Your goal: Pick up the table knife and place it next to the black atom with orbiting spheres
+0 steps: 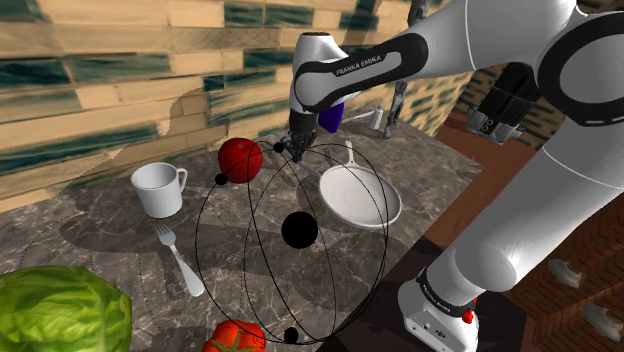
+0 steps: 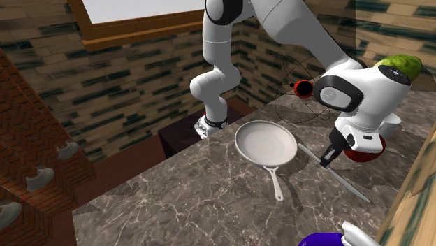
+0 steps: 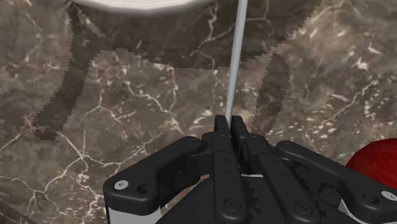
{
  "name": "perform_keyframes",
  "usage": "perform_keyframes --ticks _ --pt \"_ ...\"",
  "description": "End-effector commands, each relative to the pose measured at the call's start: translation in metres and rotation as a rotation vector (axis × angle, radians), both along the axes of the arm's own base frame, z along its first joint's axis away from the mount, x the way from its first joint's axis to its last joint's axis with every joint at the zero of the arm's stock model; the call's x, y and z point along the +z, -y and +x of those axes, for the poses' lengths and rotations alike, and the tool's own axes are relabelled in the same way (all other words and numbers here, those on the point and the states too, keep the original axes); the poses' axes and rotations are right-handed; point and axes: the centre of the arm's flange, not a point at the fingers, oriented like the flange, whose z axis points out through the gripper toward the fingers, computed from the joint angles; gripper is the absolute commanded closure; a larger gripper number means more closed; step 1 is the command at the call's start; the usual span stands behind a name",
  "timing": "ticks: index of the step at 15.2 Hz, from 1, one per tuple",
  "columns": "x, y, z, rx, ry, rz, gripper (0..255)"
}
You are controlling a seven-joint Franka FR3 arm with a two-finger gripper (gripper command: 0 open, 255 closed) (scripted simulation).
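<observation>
Gripper: the gripper (image 3: 230,124) is clamped on the knife (image 3: 235,57), its fingers almost meeting around the thin grey strip.
Knife: it runs straight ahead of the fingers, low over the marble table (image 2: 175,203). I cannot tell whether it is touching the top or lifted off it.
Nearest things: the pan (image 2: 264,143) lies just beside the knife on the second exterior view's left, its handle pointing near. A red fruit (image 1: 240,158) sits close on the gripper's other side, under the hand.
Atom: the atom (image 1: 299,229) stands nearer the shoulder camera than the gripper. Its thin rings reach up to the fingers and across the pan's rim.
Edges: in the second exterior view the knife's free end points at the brick wall (image 2: 416,203), with a short strip of bare marble between them. The table's left edge there drops to the floor, well apart from the knife.
Open room: a wide bare stretch of marble lies near and left of the pan in the second exterior view.
Shoulder view alone: a mug (image 1: 158,188) and fork (image 1: 178,258) sit left of the atom, with a lettuce (image 1: 55,310) and tomato (image 1: 235,338) at the near edge. The knife itself is hard to pick out here.
Second exterior view alone: the knife's long stretch shows on the marble, and a purple thing (image 2: 321,241) sits at the near edge.
Wrist view alone: the grip itself shows, the fingers closed tight on the knife.
</observation>
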Motion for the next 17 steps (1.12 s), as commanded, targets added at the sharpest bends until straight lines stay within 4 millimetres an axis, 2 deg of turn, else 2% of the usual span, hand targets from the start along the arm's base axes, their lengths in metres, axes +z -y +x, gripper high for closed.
perform_keyframes --ticks 1,6,7,12,16,17 --pt "-0.004 -0.001 0.000 0.000 -0.001 0.000 255" --pt "-0.004 -0.001 0.000 0.000 -0.001 0.000 255" --pt "-0.004 0.000 -0.001 0.000 -0.001 0.000 0" --pt "-0.004 -0.001 0.000 0.000 -0.001 0.000 0" --pt "0.046 0.000 0.002 0.000 -0.001 0.000 0" --pt "0.046 0.000 0.002 0.000 -0.001 0.000 0"
